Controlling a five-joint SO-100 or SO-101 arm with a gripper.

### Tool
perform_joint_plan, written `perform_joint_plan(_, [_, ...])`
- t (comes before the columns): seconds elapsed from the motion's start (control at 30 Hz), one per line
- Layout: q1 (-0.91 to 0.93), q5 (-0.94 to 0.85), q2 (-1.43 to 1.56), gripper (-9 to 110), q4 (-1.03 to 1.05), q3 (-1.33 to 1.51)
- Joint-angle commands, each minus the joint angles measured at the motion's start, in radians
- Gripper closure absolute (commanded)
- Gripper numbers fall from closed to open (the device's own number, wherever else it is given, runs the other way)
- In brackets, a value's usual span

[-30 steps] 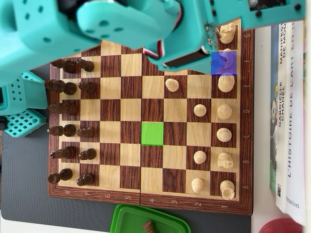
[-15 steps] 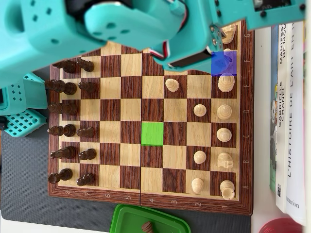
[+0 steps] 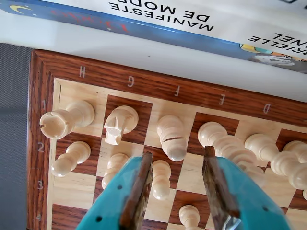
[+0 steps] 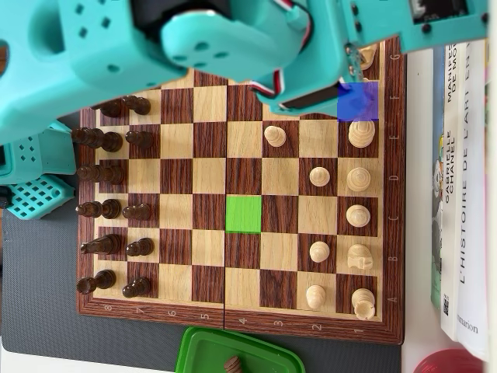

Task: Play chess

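From the overhead view I see the teal arm [image 4: 155, 47] covering the whole upper part of the chessboard [image 4: 241, 326], hiding its top files. The board lies on a dark mat [image 4: 39, 295], with books [image 4: 464, 194] along its right edge and a green lid [image 4: 233, 353] below it. Dark pieces [image 4: 112, 206] line the left ranks and pale ones [image 4: 357, 214] the right; one square is marked green [image 4: 244, 214], another blue [image 4: 358, 101] by the arm. In the wrist view my gripper [image 3: 175, 165] hangs with its jaws spread, holding nothing, just above the white bishop [image 3: 171, 137] on file F. A knight [image 3: 120, 123] and rook [image 3: 64, 120] stand left of it, pawns [image 3: 160, 179] crowd between the fingers.
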Motion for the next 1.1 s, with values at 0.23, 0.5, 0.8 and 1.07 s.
perform_joint_plan(0.23, [0.012,0.008,-0.015,86,-0.021,-0.051])
perform_joint_plan(0.5, [0.014,0.0,-0.063,86,-0.029,-0.103])
perform_joint_plan(0.8, [0.023,-0.003,-0.064,86,-0.023,-0.098])
perform_joint_plan(1.07, [0.023,-0.003,-0.066,86,-0.021,-0.091])
